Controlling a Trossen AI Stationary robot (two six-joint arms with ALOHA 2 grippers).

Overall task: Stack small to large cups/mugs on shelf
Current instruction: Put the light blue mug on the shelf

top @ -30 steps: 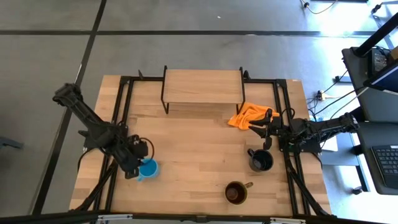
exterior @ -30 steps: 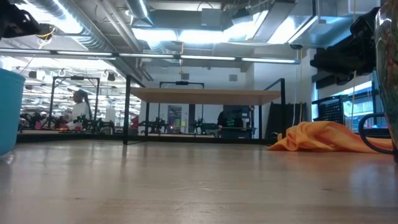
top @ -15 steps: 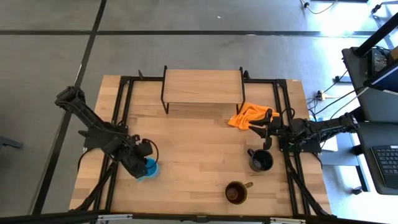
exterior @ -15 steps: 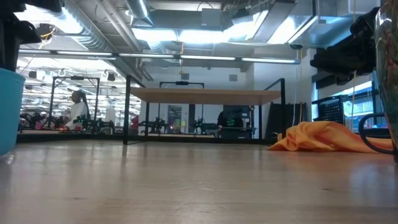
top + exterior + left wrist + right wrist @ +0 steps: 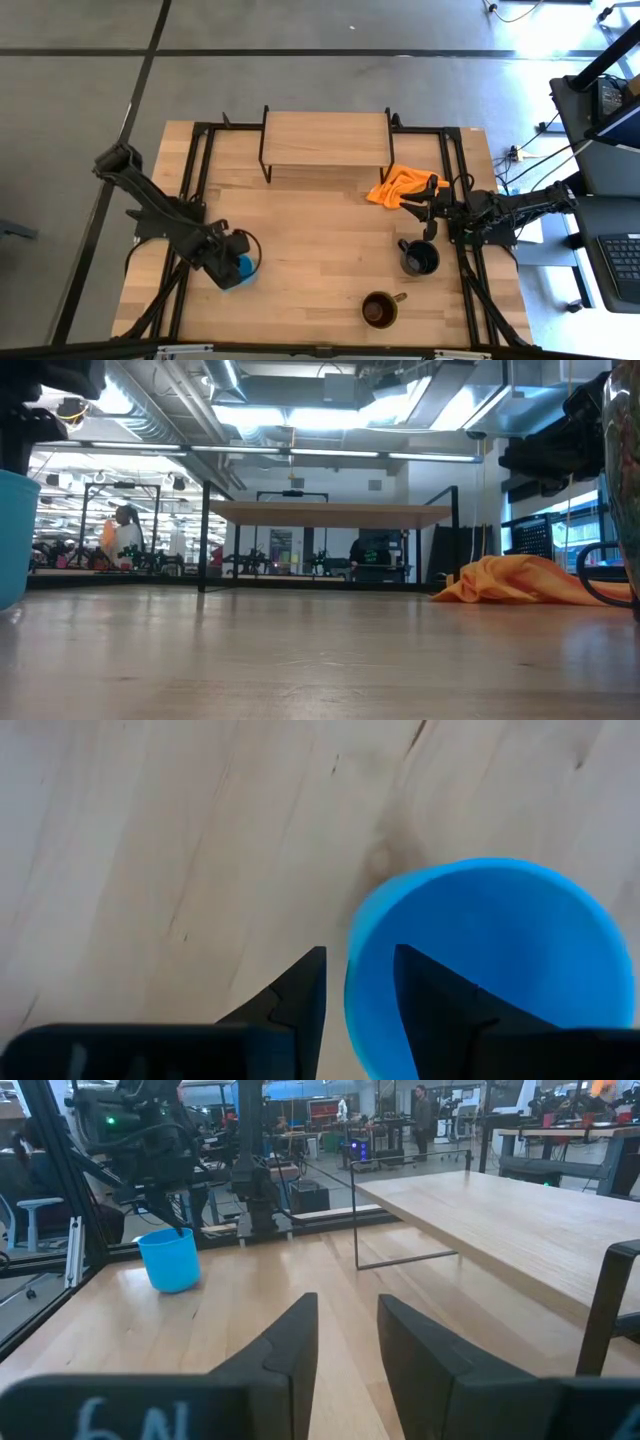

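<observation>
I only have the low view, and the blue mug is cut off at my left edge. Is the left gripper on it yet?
Observer: The left gripper is open astride the blue mug rim, one finger inside and one outside.
Operator: Anything on the shelf?
Observer: From above, the shelf has no mug on top.
Operator: Where are the other two mugs?
Observer: The black mug stands close to the right gripper, which is open beside the orange cloth. The brown mug is nearer the table's front edge.
</observation>
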